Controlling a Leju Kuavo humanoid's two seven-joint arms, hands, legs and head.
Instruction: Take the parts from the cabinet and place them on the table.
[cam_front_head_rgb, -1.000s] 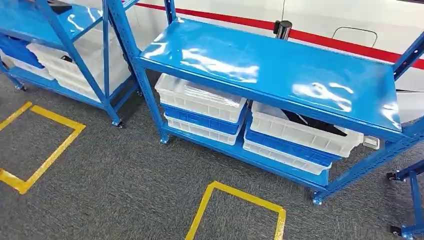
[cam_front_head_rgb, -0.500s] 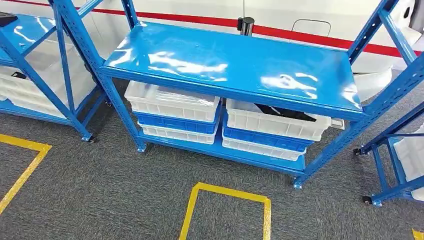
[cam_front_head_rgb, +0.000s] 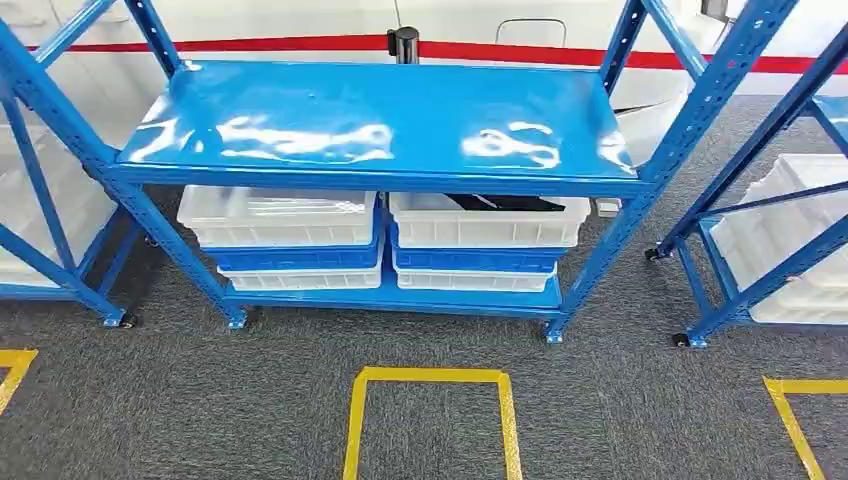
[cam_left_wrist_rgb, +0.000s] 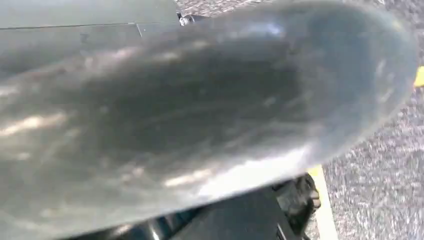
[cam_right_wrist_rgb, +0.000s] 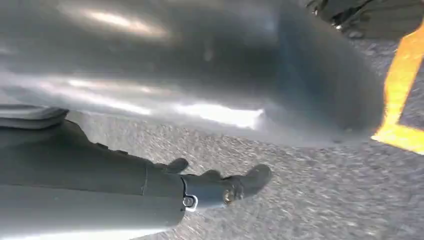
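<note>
The blue cabinet (cam_front_head_rgb: 380, 120) stands square in front of me in the head view, its top shelf bare and glossy. On its lower shelf sit two stacks of white and blue bins. A black part (cam_front_head_rgb: 505, 203) lies in the top white bin (cam_front_head_rgb: 488, 222) of the right stack. The top white bin (cam_front_head_rgb: 280, 215) of the left stack shows clear plastic. My right hand (cam_right_wrist_rgb: 220, 187) hangs over the carpet with its fingers loosely out and nothing in them. Of my left hand, the grey cover (cam_left_wrist_rgb: 90, 20) shows; its fingers are hidden.
More blue racks with white bins stand at the left (cam_front_head_rgb: 40, 200) and right (cam_front_head_rgb: 790, 230). A yellow tape square (cam_front_head_rgb: 430, 420) marks the grey carpet before the cabinet. A white wall with a red stripe (cam_front_head_rgb: 280, 43) runs behind.
The whole picture has shifted: the camera has swung round, so the cabinet now sits centred and square on, and more of the rack at the right has come into view.
</note>
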